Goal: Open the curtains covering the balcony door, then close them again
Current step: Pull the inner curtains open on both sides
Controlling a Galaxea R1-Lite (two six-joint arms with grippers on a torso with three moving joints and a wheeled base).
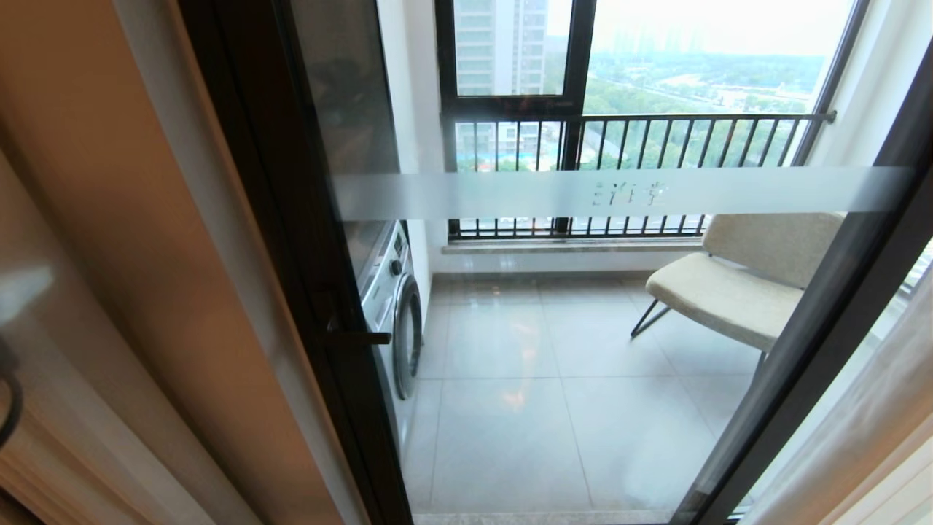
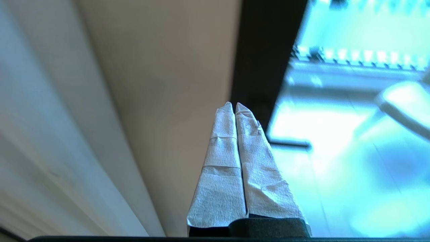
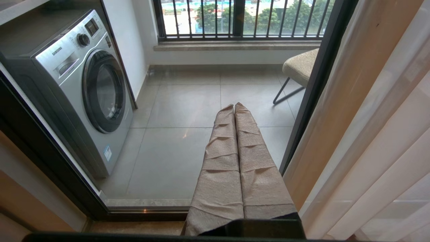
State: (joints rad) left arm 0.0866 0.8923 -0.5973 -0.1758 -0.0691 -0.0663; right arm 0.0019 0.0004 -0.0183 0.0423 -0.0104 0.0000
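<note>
Left claw [image 2: 234, 106] and right claw [image 3: 234, 107] each have both wrapped fingers pressed together, holding nothing.

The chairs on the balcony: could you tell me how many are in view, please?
1. A single beige chair stands on the balcony floor behind the glass door, on the right side, near the barred railing. Others could be hidden behind the curtains.

You have one washing machine [image 1: 393, 313] and one chair [image 1: 736, 284] on the balcony. You can count two curtains [image 1: 131, 292], one at each side of the balcony door [image 1: 583, 193].

Washing machine [image 1: 393, 321], beige chair [image 1: 736, 288], barred window [image 1: 627, 138].
</note>
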